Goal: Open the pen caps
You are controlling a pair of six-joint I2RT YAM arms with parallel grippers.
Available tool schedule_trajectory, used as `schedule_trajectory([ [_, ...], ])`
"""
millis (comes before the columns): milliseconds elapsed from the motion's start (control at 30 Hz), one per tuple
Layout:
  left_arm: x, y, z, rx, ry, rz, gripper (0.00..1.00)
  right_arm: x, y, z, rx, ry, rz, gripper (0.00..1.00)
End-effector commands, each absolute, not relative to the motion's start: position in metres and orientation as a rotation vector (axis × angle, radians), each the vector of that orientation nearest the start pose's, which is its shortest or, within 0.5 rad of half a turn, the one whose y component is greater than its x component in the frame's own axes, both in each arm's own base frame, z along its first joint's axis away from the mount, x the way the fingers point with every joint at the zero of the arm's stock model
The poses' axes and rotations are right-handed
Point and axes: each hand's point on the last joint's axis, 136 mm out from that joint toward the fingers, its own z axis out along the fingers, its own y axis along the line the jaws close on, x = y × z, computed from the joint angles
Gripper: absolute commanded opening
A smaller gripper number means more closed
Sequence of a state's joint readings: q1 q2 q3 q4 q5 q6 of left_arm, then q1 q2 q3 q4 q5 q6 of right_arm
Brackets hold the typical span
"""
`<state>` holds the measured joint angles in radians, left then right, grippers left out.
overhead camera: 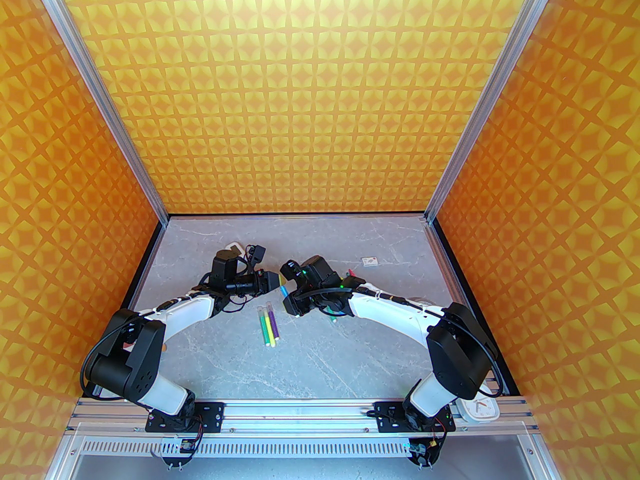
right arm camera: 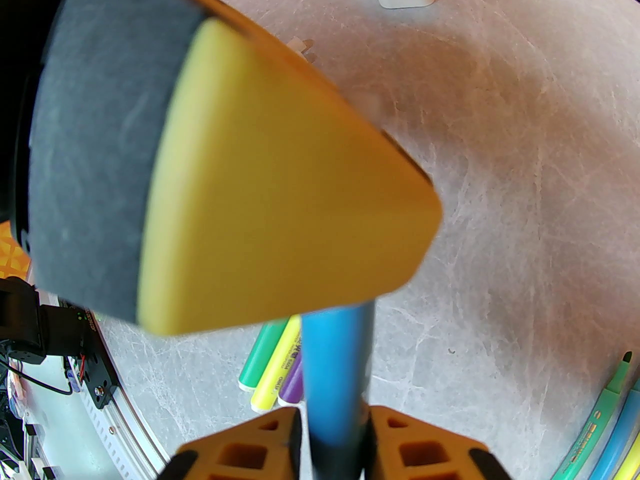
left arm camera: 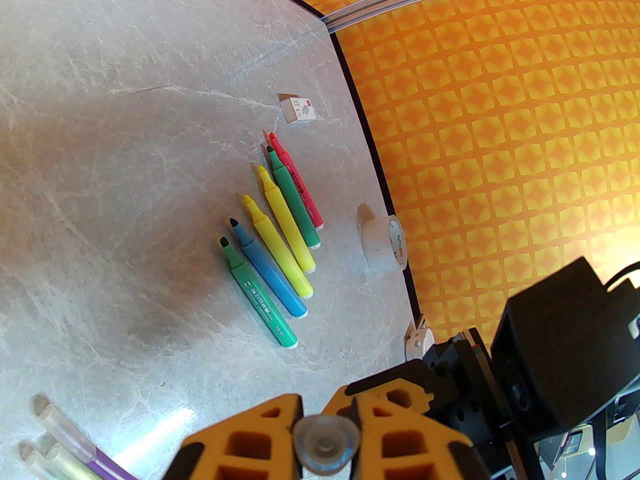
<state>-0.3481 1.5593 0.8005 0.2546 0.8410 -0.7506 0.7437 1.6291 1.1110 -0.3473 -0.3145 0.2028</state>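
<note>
On a smooth grey marbled table (overhead camera: 350,368), the left gripper (left arm camera: 325,409), with blocky yellow-orange fingers, is clamped on a round translucent cap (left arm camera: 326,443) raised above the surface. Just below it, three capped pens (overhead camera: 267,325), green, purple and yellow, lie side by side, with their long axes running near to far and their whitish caps towards the back wall. The blue pen (right arm camera: 337,368), a slim glossy tube, is held in the air with its far end pointing into the left gripper. The right gripper (right arm camera: 334,420) is closed around its barrel. Further right, six uncapped pens (left arm camera: 272,258) lie parallel, bare felt tips all pointing one way, beside a white tape roll (left arm camera: 382,245).
</note>
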Motion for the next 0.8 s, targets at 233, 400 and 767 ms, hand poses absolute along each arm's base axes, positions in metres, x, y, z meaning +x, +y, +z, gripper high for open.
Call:
schedule_trajectory([
  [233, 0.344, -0.253, 0.173, 0.114, 2.206, -1.521, 0.00, 0.268, 0.317, 0.112, -0.843, 2.464, 0.772, 0.08],
  [400, 0.357, -0.239, 0.174, 0.020, 2.183, -1.490, 0.00, 0.253, 0.308, 0.102, -0.863, 2.494, 0.783, 0.00],
  [767, 0.374, -0.225, 0.177, -0.080, 2.171, -1.426, 0.00, 0.233, 0.298, 0.091, -0.942, 2.517, 0.803, 0.00],
])
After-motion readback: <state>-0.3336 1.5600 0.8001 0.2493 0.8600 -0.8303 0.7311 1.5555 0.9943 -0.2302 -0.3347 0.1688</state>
